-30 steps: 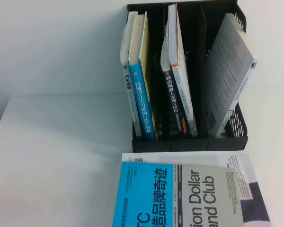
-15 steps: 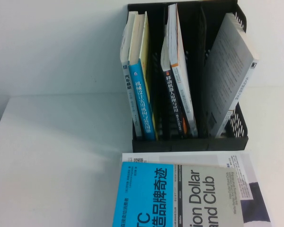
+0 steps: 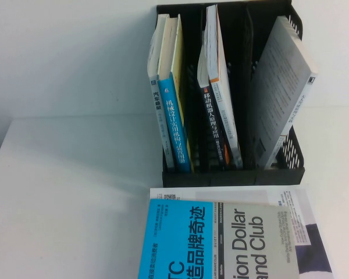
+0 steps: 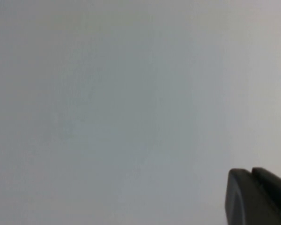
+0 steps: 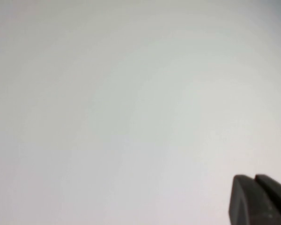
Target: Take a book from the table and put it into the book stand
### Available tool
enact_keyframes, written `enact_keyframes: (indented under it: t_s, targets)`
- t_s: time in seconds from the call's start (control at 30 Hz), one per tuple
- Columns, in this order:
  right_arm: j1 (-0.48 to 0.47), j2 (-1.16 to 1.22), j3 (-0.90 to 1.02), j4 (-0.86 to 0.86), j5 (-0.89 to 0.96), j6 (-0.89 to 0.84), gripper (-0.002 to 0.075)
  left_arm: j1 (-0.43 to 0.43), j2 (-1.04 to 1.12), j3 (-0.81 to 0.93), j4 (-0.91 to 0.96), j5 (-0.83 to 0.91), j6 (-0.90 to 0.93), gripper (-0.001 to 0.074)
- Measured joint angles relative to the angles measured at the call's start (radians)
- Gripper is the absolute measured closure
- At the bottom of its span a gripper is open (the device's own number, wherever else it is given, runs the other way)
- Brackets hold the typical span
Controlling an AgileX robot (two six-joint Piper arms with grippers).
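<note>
The blue and grey book (image 3: 221, 241) with "Dollar" and "Club" on its cover lies flat at the near edge of the white table (image 3: 75, 197), on top of a large white book (image 3: 294, 200). The black book stand (image 3: 232, 175) stands just behind it, with books in its slots. Neither gripper shows in the high view. My left gripper (image 4: 250, 172) is shut and empty over a plain white surface in the left wrist view. My right gripper (image 5: 254, 179) is shut and empty over a plain white surface in the right wrist view.
In the stand, a blue-spined book (image 3: 175, 125) stands in the left slot, a dark-spined book (image 3: 218, 125) in the middle, and a grey-white book (image 3: 282, 93) leans in the right slot. A white wall rises behind the table.
</note>
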Motion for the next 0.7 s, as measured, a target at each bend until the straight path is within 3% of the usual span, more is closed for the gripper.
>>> enact_keyframes:
  t_s: [0.2, 0.47, 0.7]
  targets:
    - [0.0, 0.19, -0.289, 0.051, 0.533, -0.207, 0.0729, 0.0, 0.139, -0.178, 0.0, 0.267, 0.021, 0.0738]
    - [0.004, 0.273, -0.323, 0.113, 0.741, -0.193, 0.0729, -0.05, 0.281, -0.194, -0.019, 0.607, -0.119, 0.0738]
    - [0.062, 0.273, -0.21, 0.135, 0.868, -0.187, 0.0729, -0.057, 0.28, -0.194, -0.078, 0.654, -0.121, 0.0738]
